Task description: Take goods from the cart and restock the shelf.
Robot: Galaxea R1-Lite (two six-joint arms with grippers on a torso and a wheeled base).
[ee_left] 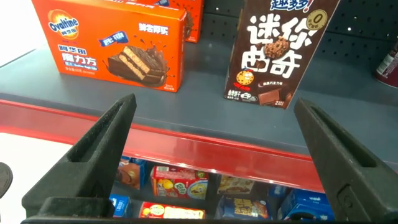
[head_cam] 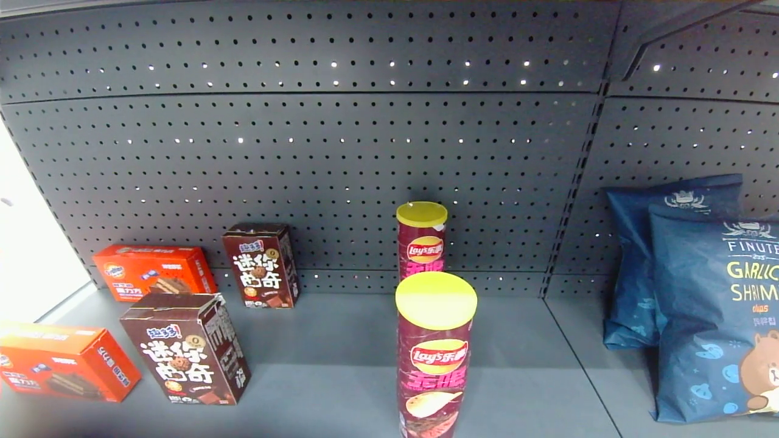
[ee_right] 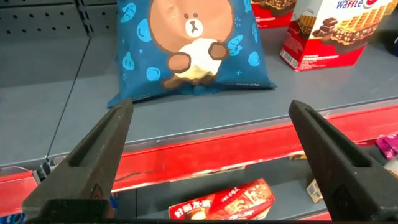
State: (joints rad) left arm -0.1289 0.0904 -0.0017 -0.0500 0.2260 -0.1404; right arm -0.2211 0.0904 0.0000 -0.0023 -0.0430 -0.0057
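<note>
mid-restock at a grey metal shelf [head_cam: 316, 340], both claws empty-handed. left claw [ee_left: 214, 102] spread wide with nothing in its grip, hovering just off the front edge near the left end, facing an orange wafer box [ee_left: 115, 43] and a brown cookie box [ee_left: 280, 53]. right claw [ee_right: 210, 107] likewise gaping and bare, level with the front edge toward the right end, opposite a blue chip bag [ee_right: 193, 43] printed with a cartoon bear, a red waffle box [ee_right: 326, 34] just beside it. already standing on the shelf, per the head view: a second orange box [head_cam: 152, 271] and a second brown box [head_cam: 261, 264] back near the rear edge, each behind its twin; two yellow-lidded chip canisters upright in single file at the middle, front canister [head_cam: 435, 359] near the front edge, rear canister [head_cam: 422, 240] by the back; a second blue bag [head_cam: 663, 243] tucked behind the first at the right. judged as partway done: rows only two deep, wide bare stretches between them, no fresh item in hand. left to do, most likely: a pick from the cart and more placing. backed by a dark perforated panel [head_cam: 304, 152], trimmed along the front edge with a red strip [ee_left: 186, 146], with a lower shelf of mixed packets [ee_left: 180, 186] underneath; bright light [head_cam: 30, 243] past the left edge
</note>
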